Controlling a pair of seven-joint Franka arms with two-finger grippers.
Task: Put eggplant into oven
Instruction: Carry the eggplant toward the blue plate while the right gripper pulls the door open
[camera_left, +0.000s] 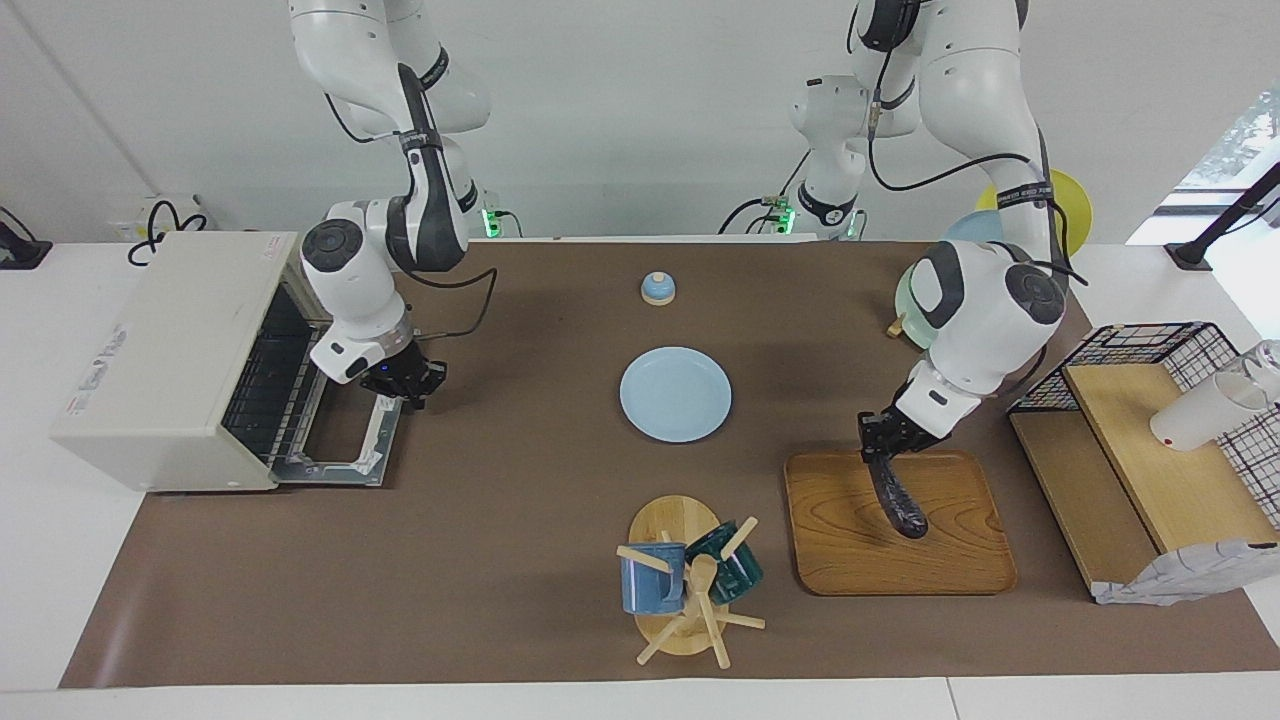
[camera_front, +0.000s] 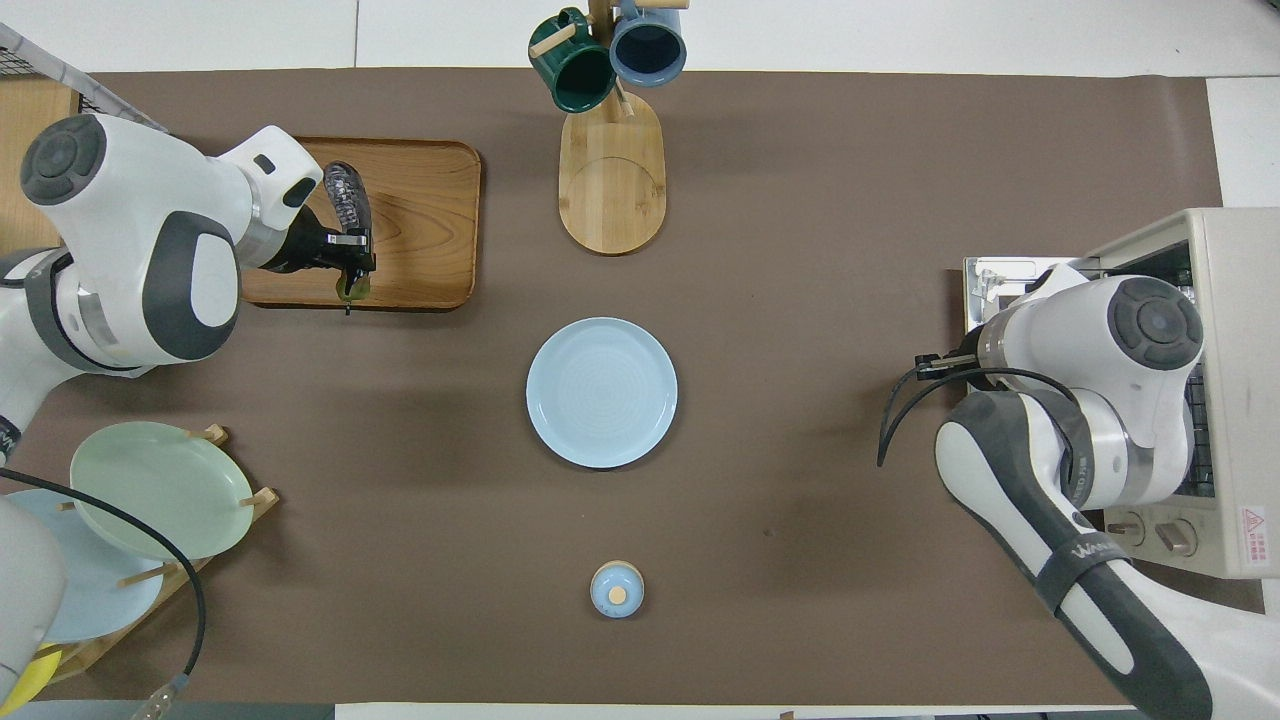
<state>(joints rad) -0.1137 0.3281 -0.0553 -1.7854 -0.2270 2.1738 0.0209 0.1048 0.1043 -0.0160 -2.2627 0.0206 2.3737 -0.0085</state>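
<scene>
Left gripper (camera_left: 884, 447) leaves the stem end of the eggplant (camera_left: 897, 500) showing in the overhead view.

Right arm's jaws left of its own wrist in the overhead view.

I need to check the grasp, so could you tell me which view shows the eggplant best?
The facing view: the eggplant hangs full-length from the left gripper over the wooden tray. The overhead view shows most of its length too, with the green stem end past the gripper.
</scene>
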